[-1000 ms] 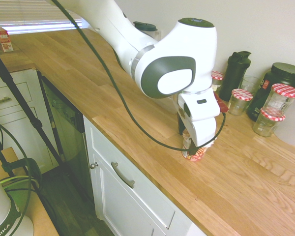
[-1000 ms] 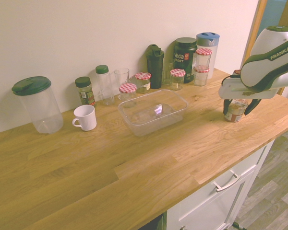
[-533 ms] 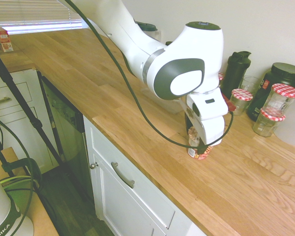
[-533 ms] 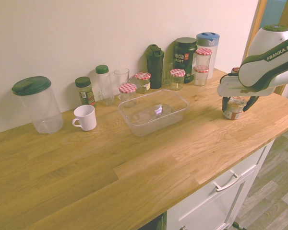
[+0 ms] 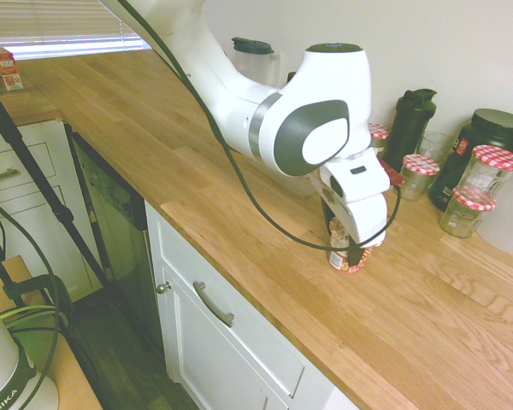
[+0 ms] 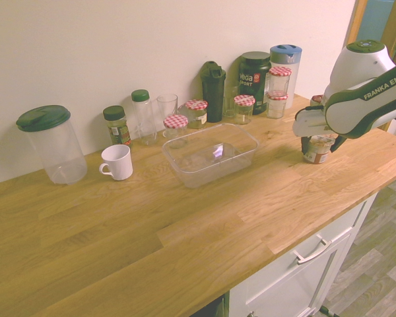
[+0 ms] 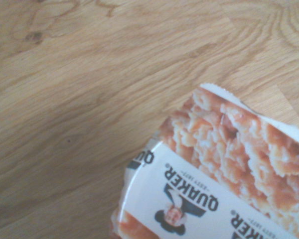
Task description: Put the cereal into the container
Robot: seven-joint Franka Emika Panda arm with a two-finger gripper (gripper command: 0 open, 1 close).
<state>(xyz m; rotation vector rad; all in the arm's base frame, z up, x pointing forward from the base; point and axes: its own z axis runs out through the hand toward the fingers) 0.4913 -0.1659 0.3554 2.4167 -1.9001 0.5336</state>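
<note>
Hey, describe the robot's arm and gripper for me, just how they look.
The arm is glossy white and rounded, with dark gray-green panels, a dark round cap, a gray ring and "FRANKA EMIKA" lettering along one link. A dark cable loops alongside it. The gripper has a white, rounded housing and two slim black fingers.

I register a wooden tabletop (image 5: 197,162) with visible plank joints, mounted over white cabinets (image 5: 231,342). A curved metal handle (image 5: 213,305) is fitted to the drawer front. A dark appliance front (image 5: 111,209) is set between cabinet sections. The floor (image 6: 376,231) is grey wood-pattern planking. A plain, pale wall (image 6: 152,39) borders the tabletop. Horizontal blinds (image 5: 60,26) cover a window; bright light enters at their lower edge. A wooden door frame (image 6: 354,33) stands beyond the wall's end.
</note>
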